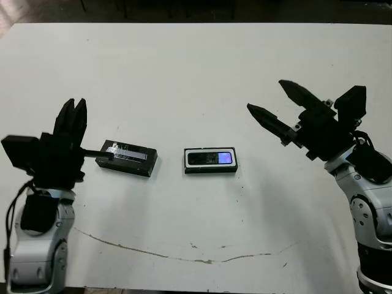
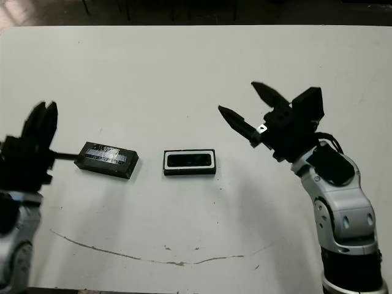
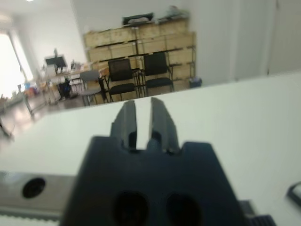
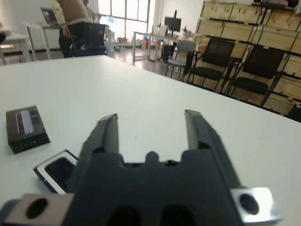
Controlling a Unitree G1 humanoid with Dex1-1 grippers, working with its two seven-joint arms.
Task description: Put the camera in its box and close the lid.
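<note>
**Camera seated in box, lid still off**

Head view: my left claw is nearly shut, empty, beside the lid. Camera lies inside the box mid-counter.

Right wrist view: right claw gapes wide, empty.

Even, soft overhead light on the white desk, only faint shadows under things. Glare streaks the glossy grey strip on the flat black lid. Wrist views look soft: the near black gripper bodies blur, and bright windows blow out behind.
</note>
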